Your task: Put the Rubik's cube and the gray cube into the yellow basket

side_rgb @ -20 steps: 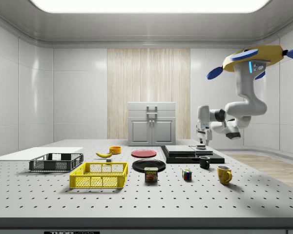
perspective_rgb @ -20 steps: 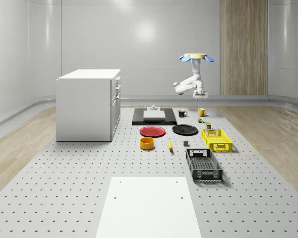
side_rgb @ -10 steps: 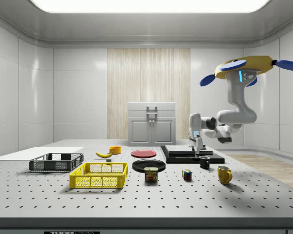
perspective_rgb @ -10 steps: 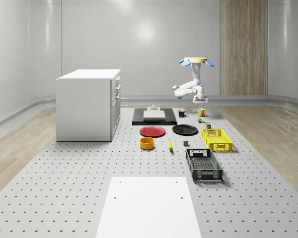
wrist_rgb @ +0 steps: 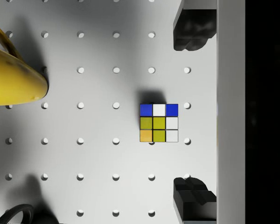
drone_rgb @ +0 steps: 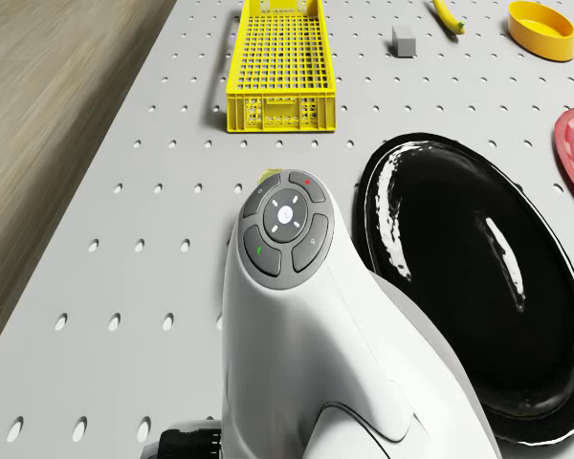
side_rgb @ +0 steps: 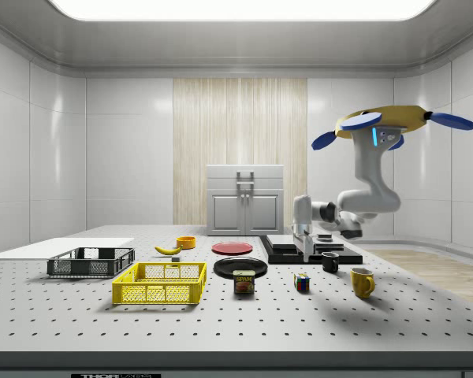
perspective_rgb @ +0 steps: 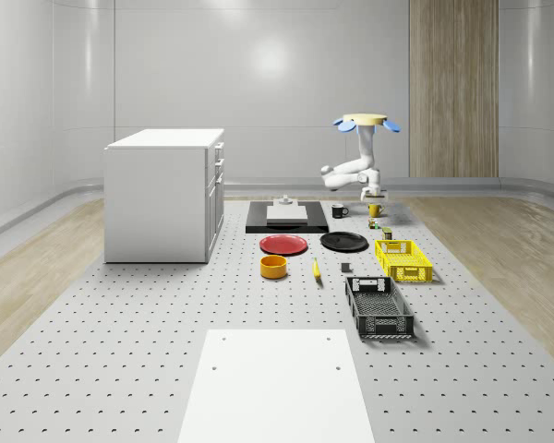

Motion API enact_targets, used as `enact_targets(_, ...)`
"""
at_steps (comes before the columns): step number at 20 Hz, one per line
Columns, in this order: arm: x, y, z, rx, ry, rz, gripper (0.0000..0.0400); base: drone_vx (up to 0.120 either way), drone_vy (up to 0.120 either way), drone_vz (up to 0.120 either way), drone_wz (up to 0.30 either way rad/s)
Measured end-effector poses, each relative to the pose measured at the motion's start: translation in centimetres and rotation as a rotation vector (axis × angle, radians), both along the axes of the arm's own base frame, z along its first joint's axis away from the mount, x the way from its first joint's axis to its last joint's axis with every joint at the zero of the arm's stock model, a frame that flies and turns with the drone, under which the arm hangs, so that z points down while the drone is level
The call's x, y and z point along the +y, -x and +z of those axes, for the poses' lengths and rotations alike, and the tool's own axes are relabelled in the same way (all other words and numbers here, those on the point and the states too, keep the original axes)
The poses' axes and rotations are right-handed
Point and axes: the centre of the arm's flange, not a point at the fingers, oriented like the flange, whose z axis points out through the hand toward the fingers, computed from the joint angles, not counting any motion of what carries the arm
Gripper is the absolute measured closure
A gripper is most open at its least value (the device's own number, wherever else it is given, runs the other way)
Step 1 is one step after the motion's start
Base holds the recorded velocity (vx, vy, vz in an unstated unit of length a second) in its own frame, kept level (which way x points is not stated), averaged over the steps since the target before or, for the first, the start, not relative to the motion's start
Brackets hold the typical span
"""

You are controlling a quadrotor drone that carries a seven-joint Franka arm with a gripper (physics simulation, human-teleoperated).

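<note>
The Rubik's cube (wrist_rgb: pixel 159 123) lies on the perforated table, straight below my wrist and slightly off the line between the fingertips (wrist_rgb: pixel 190 36). My gripper (wrist_rgb: pixel 192 115) is open and holds nothing. In the side view the gripper (side_rgb: pixel 305 252) hangs a little above and behind the Rubik's cube (side_rgb: pixel 301 283). The drone (side_rgb: pixel 382 122) hovers above the table's far right part in the whole-scene view, with the gripper (perspective_rgb: pixel 371 195) below it. The gray cube (perspective_rgb: pixel 345 269) (drone_rgb: pixel 404 40) sits on the table just beside the yellow basket (perspective_rgb: pixel 403 259) (side_rgb: pixel 160 283) (drone_rgb: pixel 279 67), which is empty.
A yellow mug (side_rgb: pixel 362 281) (wrist_rgb: pixel 14 79) and a black mug (side_rgb: pixel 329 262) stand close to the Rubik's cube. A Spam can (side_rgb: pixel 243 281) and a black plate (drone_rgb: pixel 469 287) lie between the cube and the basket. A black basket (perspective_rgb: pixel 379 306) and a white cabinet (perspective_rgb: pixel 166 194) stand further off.
The drone has sunk and drifted toward the side view's left. The gripper has come down with it but still hangs clear above the Rubik's cube.
</note>
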Motion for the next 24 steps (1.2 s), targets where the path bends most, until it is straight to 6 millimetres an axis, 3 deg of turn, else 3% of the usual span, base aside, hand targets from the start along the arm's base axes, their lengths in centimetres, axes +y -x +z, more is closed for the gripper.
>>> enact_targets(8,0.0,0.0,0.0,0.0,0.0,0.0,0.0,0.0,-0.025,-0.12,0.0)
enact_targets(13,0.0,0.0,0.6,0.0,0.0,0.0,0.0,0.0,0.0,-0.008,0.0)
enact_targets(24,0.1,0.0,4.5,0.0,0.0,0.001,0.0,0.0,0.0,0.0,0.0)
